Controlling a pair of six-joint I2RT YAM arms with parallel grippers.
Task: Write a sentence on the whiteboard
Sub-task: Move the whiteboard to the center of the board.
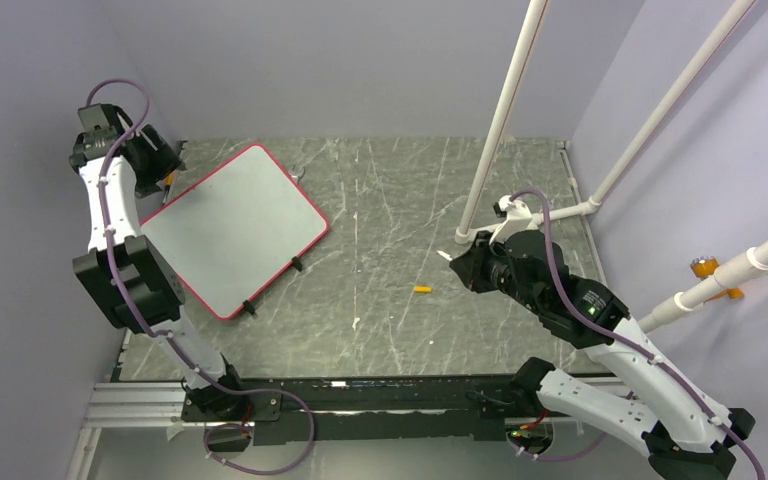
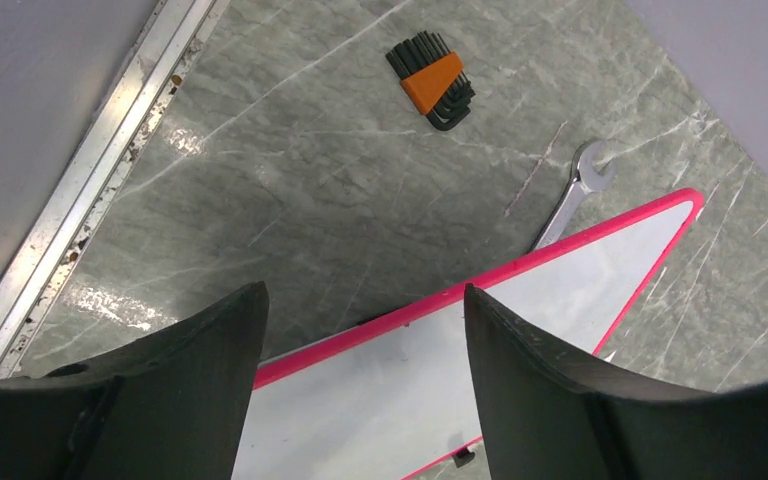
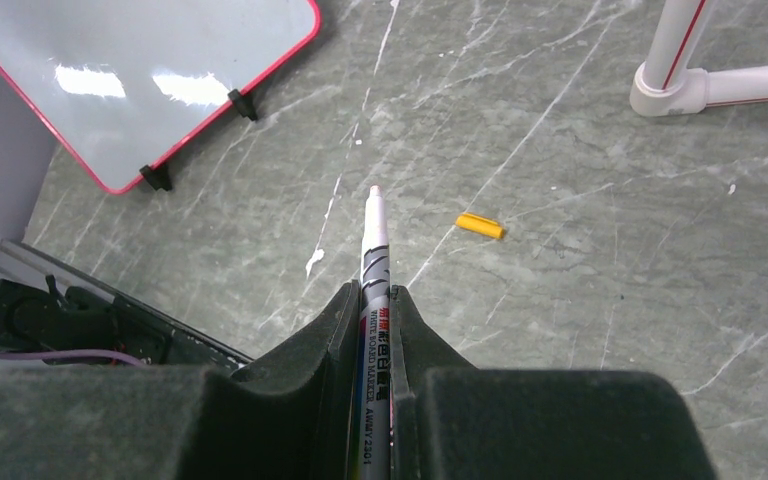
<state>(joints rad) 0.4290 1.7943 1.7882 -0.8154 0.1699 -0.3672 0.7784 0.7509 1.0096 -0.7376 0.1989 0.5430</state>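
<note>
The large flat white rectangular whiteboard (image 1: 232, 228) with rounded corners and a thin red-pink frame lies turned at an angle on the left part of the grey-green marbled worktop (image 1: 390, 200). Small black clips sit on the edge of the board nearest the arm bases. Its face shows plain white with patches of glare in the right wrist view.

The left end effector (image 2: 365, 300) hangs over the whiteboard's far left edge, its two black fingers (image 2: 210, 350) standing apart with the pink frame showing between them. Beyond that edge, a set of black hex keys (image 2: 432, 80) in an orange holder lies on the stone. A silver open-ended spanner (image 2: 575, 190) lies beside the board's far corner, and its handle runs under the frame.

The right end effector (image 3: 375, 295) is well to the right of the whiteboard, clamped on a slim white board marker (image 3: 373, 250) whose tip points forward and down. A small orange cap (image 3: 481, 226) lies on the worktop between board and right arm, nearer the arm. White plastic pipes (image 1: 505, 110) rise further right of the board
</note>
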